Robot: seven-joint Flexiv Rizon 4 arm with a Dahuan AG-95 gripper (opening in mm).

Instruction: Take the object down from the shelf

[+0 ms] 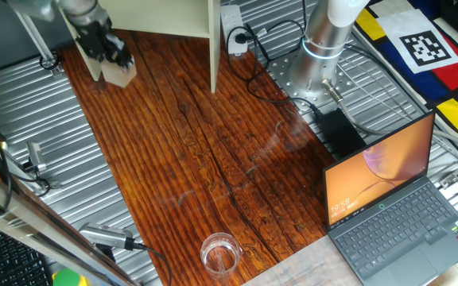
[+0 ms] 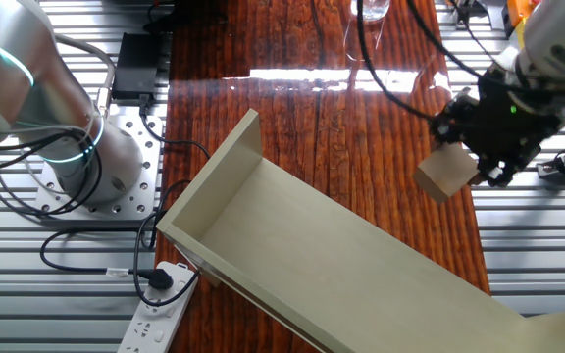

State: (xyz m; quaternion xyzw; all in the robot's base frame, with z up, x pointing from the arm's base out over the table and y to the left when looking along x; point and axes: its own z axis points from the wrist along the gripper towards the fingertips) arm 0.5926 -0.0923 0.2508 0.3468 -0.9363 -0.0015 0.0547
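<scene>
My gripper (image 1: 113, 61) is shut on the light-tan wooden cube (image 1: 121, 74), holding it off the shelf (image 1: 159, 16), just in front of the shelf's left upright leg. In the other fixed view the gripper (image 2: 469, 155) holds the cube (image 2: 446, 175) tilted above the wooden table's right edge, apart from the cream shelf (image 2: 312, 250). The shelf's top board is bare. I cannot tell how high the cube is above the table.
A clear drinking glass (image 1: 219, 253) stands at the near table edge, and it also shows in the other fixed view (image 2: 373, 8). An open laptop (image 1: 396, 199) sits at the right. The arm's base (image 1: 324, 48), a power strip (image 1: 233, 28) and cables lie beside the shelf.
</scene>
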